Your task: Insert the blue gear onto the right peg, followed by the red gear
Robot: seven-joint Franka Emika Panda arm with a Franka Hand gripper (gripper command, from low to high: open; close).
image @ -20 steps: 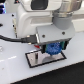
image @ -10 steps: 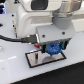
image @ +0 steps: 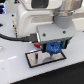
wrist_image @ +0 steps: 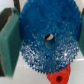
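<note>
The blue gear (image: 54, 47) is held in my gripper (image: 54, 49), low over the grey base plate (image: 42, 60) with its black border. In the wrist view the blue gear (wrist_image: 45, 27) fills most of the picture, its centre hole dark, with a green finger (wrist_image: 10, 45) against its rim on one side and the other finger at the opposite edge. My gripper (wrist_image: 46, 42) is shut on it. Part of the red gear (wrist_image: 60, 77) shows just past the blue gear's rim. The right peg is hidden by the gear and gripper.
A dark upright post (image: 38, 46) stands on the plate toward the exterior view's left of the gripper. A black cable (image: 15, 37) runs from beside the gripper out to the picture's edge on that side. The plate lies on a white table (image: 15, 70).
</note>
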